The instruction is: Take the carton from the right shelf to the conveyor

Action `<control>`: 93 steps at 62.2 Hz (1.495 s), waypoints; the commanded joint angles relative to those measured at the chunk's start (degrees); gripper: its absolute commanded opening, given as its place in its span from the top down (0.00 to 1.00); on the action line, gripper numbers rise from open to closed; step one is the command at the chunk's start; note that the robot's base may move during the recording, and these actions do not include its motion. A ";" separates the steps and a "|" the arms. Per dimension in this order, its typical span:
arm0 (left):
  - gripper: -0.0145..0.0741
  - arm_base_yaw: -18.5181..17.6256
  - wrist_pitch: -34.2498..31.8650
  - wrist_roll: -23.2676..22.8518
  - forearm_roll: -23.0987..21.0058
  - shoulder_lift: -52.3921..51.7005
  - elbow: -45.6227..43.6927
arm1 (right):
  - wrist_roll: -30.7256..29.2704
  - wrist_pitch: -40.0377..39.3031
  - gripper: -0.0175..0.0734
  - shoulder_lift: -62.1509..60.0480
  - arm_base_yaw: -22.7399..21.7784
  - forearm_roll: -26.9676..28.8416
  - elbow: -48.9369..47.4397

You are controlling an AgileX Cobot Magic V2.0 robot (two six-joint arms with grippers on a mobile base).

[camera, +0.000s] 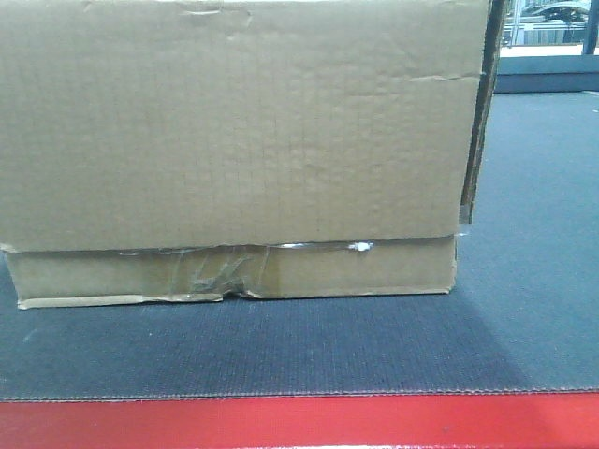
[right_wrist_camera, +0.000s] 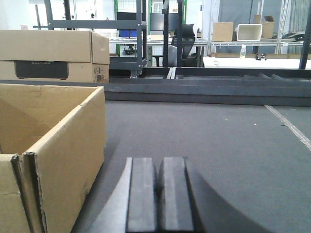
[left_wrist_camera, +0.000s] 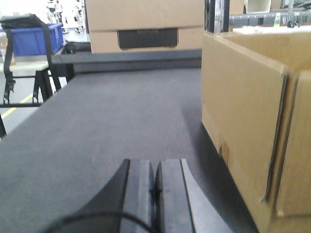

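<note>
Surface: conveyor [camera: 524, 318], dark grey woven belt, red front edge. Item: carton [camera: 234, 140], plain brown corrugated cardboard, top open, outer flap overhanging the front face, wrinkled clear tape along the lower seam; standing on the belt close to the red edge. Left gripper [left_wrist_camera: 155, 194]: jaws pressed together, empty, just left of carton. Right gripper [right_wrist_camera: 158, 194]: jaws pressed together, empty, just right of carton.
</note>
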 commanded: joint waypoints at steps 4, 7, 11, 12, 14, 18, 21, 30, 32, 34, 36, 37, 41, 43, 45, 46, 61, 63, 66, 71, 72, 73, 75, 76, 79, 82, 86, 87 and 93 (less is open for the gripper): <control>0.84 0.08 -11.31 0.45 -0.37 -0.31 5.06 | -0.43 -1.82 0.88 -0.35 -0.28 -0.61 0.19; 0.84 0.08 -11.31 0.45 -0.37 -0.31 5.06 | -0.43 -1.82 0.88 -0.35 -0.28 -0.61 0.19; 0.84 0.08 -10.05 0.45 -0.37 -0.31 5.06 | -0.43 -1.82 0.88 -0.35 -0.28 -0.61 0.19; 0.84 0.08 -10.05 0.45 -0.37 -0.31 5.06 | -0.43 -1.82 0.88 -0.35 -0.28 -0.61 0.19; 0.84 0.08 -10.36 0.45 -0.37 -0.31 5.06 | -0.43 -1.82 0.88 -0.35 -0.28 -0.61 0.19; 0.84 0.08 -10.64 0.45 -0.37 -0.31 5.06 | -0.43 -1.82 0.88 -0.35 -0.28 -0.61 0.19; 0.84 0.08 -10.64 0.45 -0.37 -0.31 5.06 | -0.43 -1.82 0.88 -0.35 -0.28 -0.61 0.19; 0.84 0.08 -10.64 0.45 -0.37 -0.31 5.06 | -0.43 -1.82 0.88 -0.35 -0.28 -0.61 0.19; 0.84 0.08 -10.64 0.45 -0.37 -0.31 5.06 | -0.43 -1.82 0.88 -0.35 -0.28 -0.61 0.19; 0.84 0.08 -10.64 0.45 -0.37 -0.31 5.06 | -0.43 -1.82 0.88 -0.35 -0.28 -0.61 0.19; 0.84 0.08 -10.64 0.45 -0.37 -0.31 5.06 | -0.43 -1.82 0.88 -0.35 -0.28 -0.61 0.19; 0.84 0.08 -10.64 0.45 -0.37 -0.31 5.06 | -0.43 -1.82 0.88 -0.35 -0.28 -0.61 0.19; 0.84 0.08 -10.64 0.45 -0.37 -0.31 5.06 | -0.43 -1.82 0.88 -0.35 -0.28 -0.61 0.19; 0.84 0.08 -10.64 0.45 -0.37 -0.31 5.06 | -0.43 -1.82 0.88 -0.35 -0.28 -0.61 0.19; 0.84 0.08 -10.64 0.45 -0.37 -0.31 5.06 | -0.43 -1.82 0.88 -0.35 -0.28 -0.61 0.19; 0.84 0.08 -10.64 0.45 -0.37 -0.31 5.06 | -0.43 -1.82 0.88 -0.35 -0.28 -0.61 0.19; 0.84 0.08 -10.64 0.45 -0.37 -0.31 5.06 | -0.57 -2.48 0.88 -0.35 -0.28 -2.64 0.19; 0.84 0.08 -10.64 0.45 -0.37 -0.31 5.06 | -0.57 -2.96 0.88 -0.35 -0.38 -3.04 0.19; 0.84 0.08 -10.64 0.45 -0.37 -0.31 5.06 | -0.57 -3.01 0.88 -0.35 -0.38 -3.04 0.32; 0.84 0.08 -10.64 0.45 -0.37 -0.31 5.06 | -0.57 -3.01 0.88 -0.35 -0.60 -3.04 0.84; 0.84 0.08 -10.64 0.45 -0.37 -0.31 5.06 | -0.57 -3.01 0.88 -0.35 -0.92 -3.04 1.13; 0.84 0.08 -10.64 0.45 -0.37 -0.31 5.06 | -0.57 -3.01 0.88 -0.35 -1.36 -3.04 1.50; 0.84 0.08 -10.64 0.45 -0.37 -0.31 5.06 | -1.13 -3.01 0.88 -0.35 -2.14 -2.48 2.09; 0.84 0.08 -10.64 0.45 -0.37 -0.31 5.06 | -1.60 -3.01 0.88 -0.35 -2.63 -1.97 2.64; 0.84 0.08 -10.64 0.45 -0.37 -0.31 5.06 | -4.34 -3.06 0.88 -0.35 -4.65 1.59 3.98; 0.84 0.08 -10.64 0.45 -0.37 -0.31 5.06 | -8.50 -3.40 0.88 -0.63 -6.84 5.93 5.75; 0.84 0.08 -10.64 0.45 -0.37 -0.31 5.06 | -10.09 -4.62 0.88 -1.83 -9.56 9.72 8.79; 0.84 0.08 -10.64 0.45 -0.37 -0.31 5.06 | -10.09 -5.19 0.88 -2.15 -10.04 10.16 9.47; 0.84 0.08 -10.64 0.45 -0.37 -0.31 5.06 | -10.09 -8.44 0.88 -4.59 -12.06 11.47 14.41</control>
